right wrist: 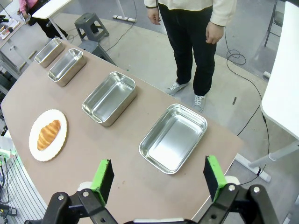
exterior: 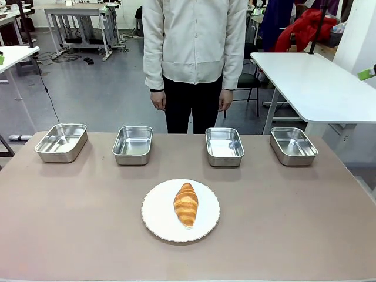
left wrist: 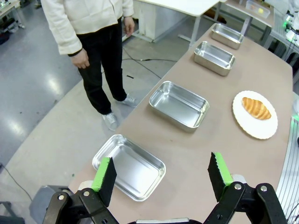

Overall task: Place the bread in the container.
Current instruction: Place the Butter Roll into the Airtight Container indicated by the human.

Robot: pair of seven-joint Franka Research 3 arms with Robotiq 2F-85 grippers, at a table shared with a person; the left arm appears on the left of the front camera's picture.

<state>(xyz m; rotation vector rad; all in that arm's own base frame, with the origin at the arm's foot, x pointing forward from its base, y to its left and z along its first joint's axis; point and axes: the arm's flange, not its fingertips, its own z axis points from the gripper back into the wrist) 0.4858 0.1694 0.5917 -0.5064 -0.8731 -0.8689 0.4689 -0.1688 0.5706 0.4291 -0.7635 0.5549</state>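
Observation:
The bread [exterior: 185, 204], a golden-brown croissant, lies on a round white plate [exterior: 160, 220] at the table's front middle; it is also seen as the bread [left wrist: 255, 108] and the bread [right wrist: 48, 134] in the wrist views. Several steel containers stand in a row behind it; the task line does not say which container is meant: [exterior: 61, 142], [exterior: 133, 144], [exterior: 224, 146], [exterior: 293, 145]. My left gripper [left wrist: 162, 174] hangs open high above the leftmost pan [left wrist: 129, 166]. My right gripper [right wrist: 159, 177] is open above the rightmost pan [right wrist: 173, 137]. Both hold nothing.
A person [exterior: 194, 56] stands at the far side of the table, arms down, hands [exterior: 158, 100] at the sides. A white table [exterior: 317, 82] stands off to the right. Bare brown tabletop [exterior: 294, 217] surrounds the plate.

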